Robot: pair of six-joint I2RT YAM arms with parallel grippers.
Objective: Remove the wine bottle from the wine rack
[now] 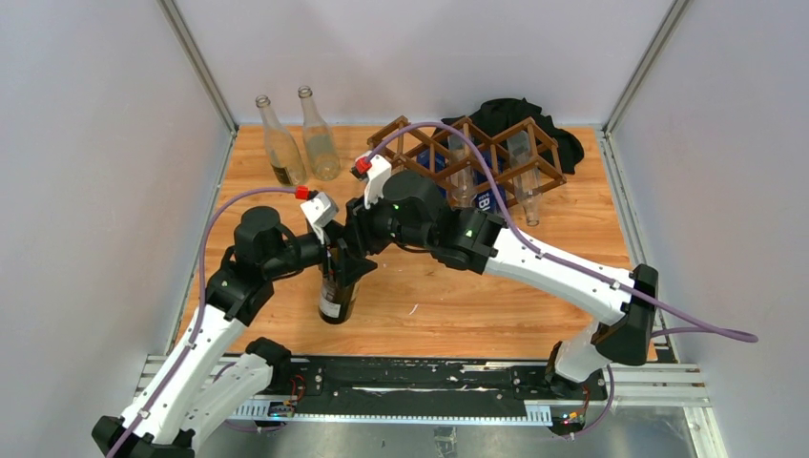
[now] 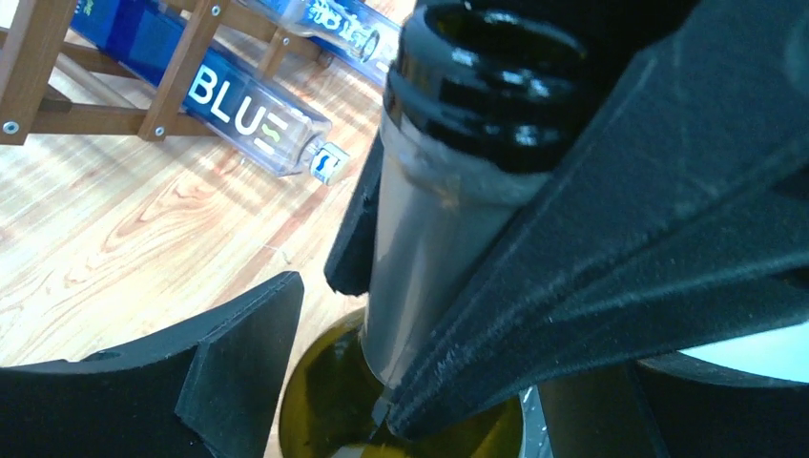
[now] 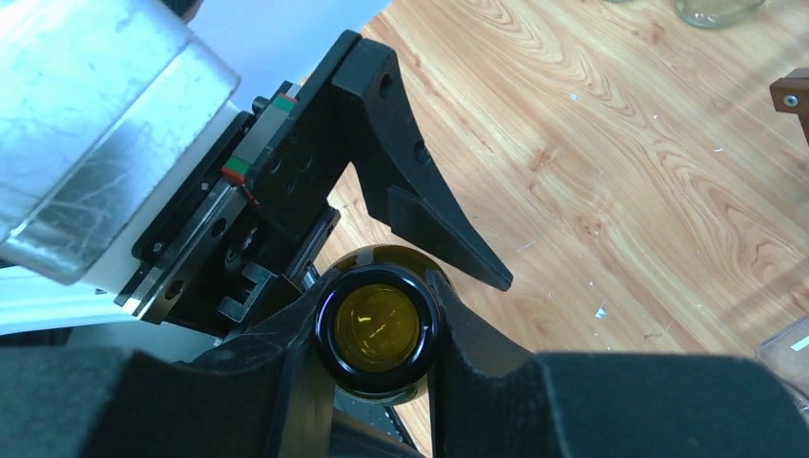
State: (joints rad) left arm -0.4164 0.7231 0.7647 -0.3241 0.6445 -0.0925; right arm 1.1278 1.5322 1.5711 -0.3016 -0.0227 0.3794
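With its long axis vertical and its open mouth pointing up, the wine bottle (image 1: 336, 298) is held above the wooden table (image 1: 534, 315), near of and left of the wine rack (image 1: 448, 162) and clear of it. The right gripper (image 3: 377, 329) is clamped on the neck just under the lip. The left gripper (image 2: 382, 286) straddles the same neck with its jaws parted, one finger (image 2: 238, 363) clear of the glass.
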